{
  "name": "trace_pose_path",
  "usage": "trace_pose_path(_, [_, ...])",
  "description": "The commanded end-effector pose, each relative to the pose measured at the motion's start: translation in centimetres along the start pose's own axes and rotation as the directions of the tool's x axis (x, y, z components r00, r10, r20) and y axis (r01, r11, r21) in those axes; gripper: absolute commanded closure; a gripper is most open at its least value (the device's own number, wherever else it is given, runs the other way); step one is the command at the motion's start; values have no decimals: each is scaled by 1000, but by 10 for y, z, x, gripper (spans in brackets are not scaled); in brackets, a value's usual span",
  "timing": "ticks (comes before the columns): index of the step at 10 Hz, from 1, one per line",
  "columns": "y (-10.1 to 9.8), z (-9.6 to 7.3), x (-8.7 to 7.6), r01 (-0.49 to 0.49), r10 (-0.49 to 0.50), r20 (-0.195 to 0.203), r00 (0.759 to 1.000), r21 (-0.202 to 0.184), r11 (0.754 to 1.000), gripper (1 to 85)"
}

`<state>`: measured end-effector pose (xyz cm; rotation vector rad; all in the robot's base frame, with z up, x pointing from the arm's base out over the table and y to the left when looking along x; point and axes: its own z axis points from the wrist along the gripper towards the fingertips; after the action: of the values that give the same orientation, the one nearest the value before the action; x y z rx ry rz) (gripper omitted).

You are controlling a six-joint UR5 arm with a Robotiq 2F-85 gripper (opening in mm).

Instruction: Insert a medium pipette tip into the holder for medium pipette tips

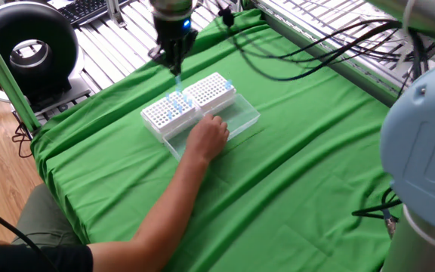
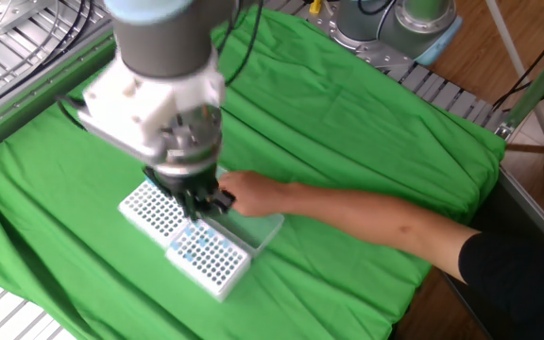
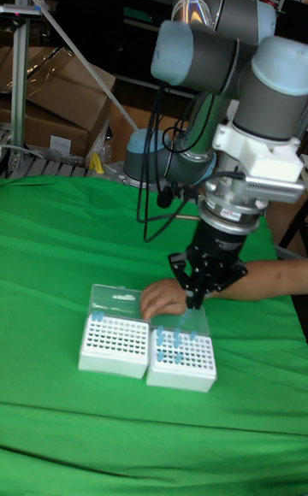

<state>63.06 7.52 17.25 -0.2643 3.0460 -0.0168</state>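
Two look-alike white racks lie side by side on the green cloth, and I cannot tell which is the holder for medium pipette tips. One rack (image 1: 166, 115) (image 2: 206, 257) (image 3: 180, 359) carries several blue tips. The other rack (image 1: 210, 91) (image 2: 151, 210) (image 3: 115, 344) shows mostly bare holes. My gripper (image 1: 175, 66) (image 2: 196, 203) (image 3: 197, 295) hangs above the seam between them, shut on a thin pale pipette tip (image 1: 177, 78) that points down. The tip's lower end is clear of both racks.
A person's hand (image 1: 208, 137) (image 2: 246, 194) (image 3: 162, 298) rests on the clear hinged lid (image 1: 240, 117) beside the racks, with the forearm reaching in from the table's edge. A black ring lamp (image 1: 29, 49) and a keyboard (image 1: 85, 9) stand beyond the cloth.
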Motion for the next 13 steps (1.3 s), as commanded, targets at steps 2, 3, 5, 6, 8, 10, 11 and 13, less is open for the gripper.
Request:
trace_pose_path(2, [-53, -4, 26, 90, -90, 20, 996, 10, 996, 847])
trace_pose_path(3, [-61, 1, 31, 94, -95, 27, 995, 12, 995, 847])
trace_pose_path(5, [-68, 10, 34, 102, -102, 55, 993, 2, 995, 847])
trace_pose_path(6, [-69, 16, 32, 104, -103, 74, 992, -7, 995, 847])
trace_pose_path(8, [-73, 24, 29, 110, -109, 96, 989, -8, 994, 847])
trace_pose_path(10, [-77, 31, 29, 125, -123, 113, 986, -8, 992, 847])
trace_pose_path(11, [-79, 32, 29, 128, -127, 113, 985, -4, 992, 847])
trace_pose_path(13, [-81, 38, 29, 142, -140, 128, 982, -7, 990, 847])
